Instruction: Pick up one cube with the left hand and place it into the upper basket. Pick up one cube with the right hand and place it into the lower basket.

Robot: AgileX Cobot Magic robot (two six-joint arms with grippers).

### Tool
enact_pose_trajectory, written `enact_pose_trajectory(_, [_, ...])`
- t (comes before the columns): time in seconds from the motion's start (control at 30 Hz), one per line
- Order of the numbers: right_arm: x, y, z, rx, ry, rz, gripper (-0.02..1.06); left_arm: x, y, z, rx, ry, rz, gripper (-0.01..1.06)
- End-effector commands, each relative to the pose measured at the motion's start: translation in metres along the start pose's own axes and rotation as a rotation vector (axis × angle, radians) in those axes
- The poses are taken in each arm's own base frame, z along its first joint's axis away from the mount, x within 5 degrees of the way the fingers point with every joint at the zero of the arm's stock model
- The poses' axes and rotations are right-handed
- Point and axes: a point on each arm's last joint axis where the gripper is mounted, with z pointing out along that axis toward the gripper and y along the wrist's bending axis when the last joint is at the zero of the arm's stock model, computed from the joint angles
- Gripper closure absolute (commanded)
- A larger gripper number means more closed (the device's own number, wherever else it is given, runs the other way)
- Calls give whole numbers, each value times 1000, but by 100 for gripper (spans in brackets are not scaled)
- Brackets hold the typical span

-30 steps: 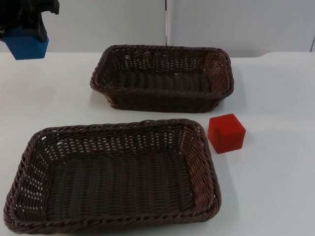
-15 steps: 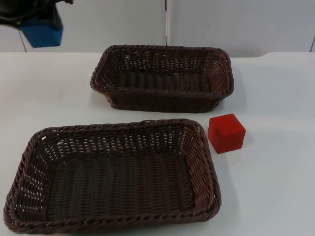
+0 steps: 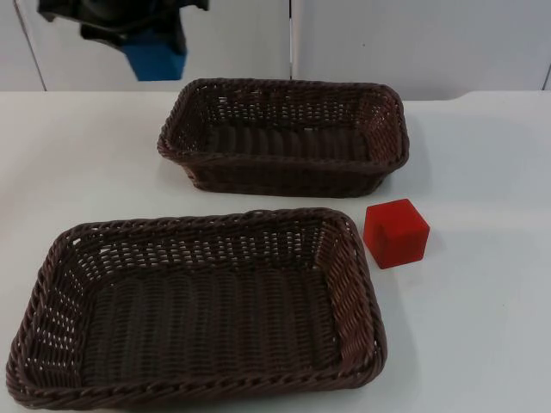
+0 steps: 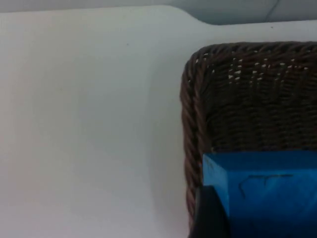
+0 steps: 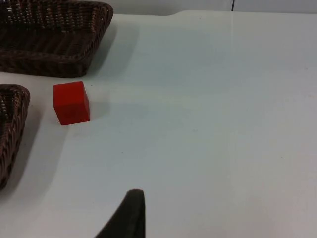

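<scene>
The left gripper (image 3: 153, 39) hangs high above the white table (image 3: 482, 292), just left of the upper basket (image 3: 284, 136), clamped on a blue cube (image 3: 157, 60). From the left wrist camera the blue cube (image 4: 265, 193) sits against a black fingertip (image 4: 210, 215), over the rim of the upper basket (image 4: 193, 124). A red cube (image 3: 395, 232) rests on the table, close beside the right end of the lower basket (image 3: 198, 305) and in front of the upper one. From the right wrist camera, one black fingertip (image 5: 126, 215) of the right gripper is seen above bare table, well apart from the red cube (image 5: 72, 102); that gripper is wide open.
</scene>
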Motion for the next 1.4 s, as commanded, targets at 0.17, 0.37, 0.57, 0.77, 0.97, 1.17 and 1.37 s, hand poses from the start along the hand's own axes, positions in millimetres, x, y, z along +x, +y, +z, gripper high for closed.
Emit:
enact_pose_trajectory(0.17, [0, -1, 0, 11, -7, -11, 0, -7, -29, 32, 53, 9, 43, 105])
enact_pose_trajectory(0.37, [0, -1, 0, 11, -7, -11, 0, -4, -55, 59, 87, 23, 98, 105])
enact_pose_trajectory(0.57, [0, -1, 0, 11, -7, -11, 0, 3, -65, 80, 99, 41, 115, 105])
enact_pose_trajectory(0.77, [0, -1, 0, 11, -7, -11, 0, 16, -64, 100, 99, 89, 106, 105])
enact_pose_trajectory(0.97, [0, -1, 0, 11, -7, -11, 0, 25, -72, 110, 116, 108, 140, 102])
enact_pose_trajectory(1.17, [0, -1, 0, 13, -7, -12, 0, 32, -72, 118, 118, 129, 137, 77])
enact_pose_trajectory(1.37, [0, -1, 0, 13, -7, -12, 0, 33, -73, 119, 126, 134, 132, 47])
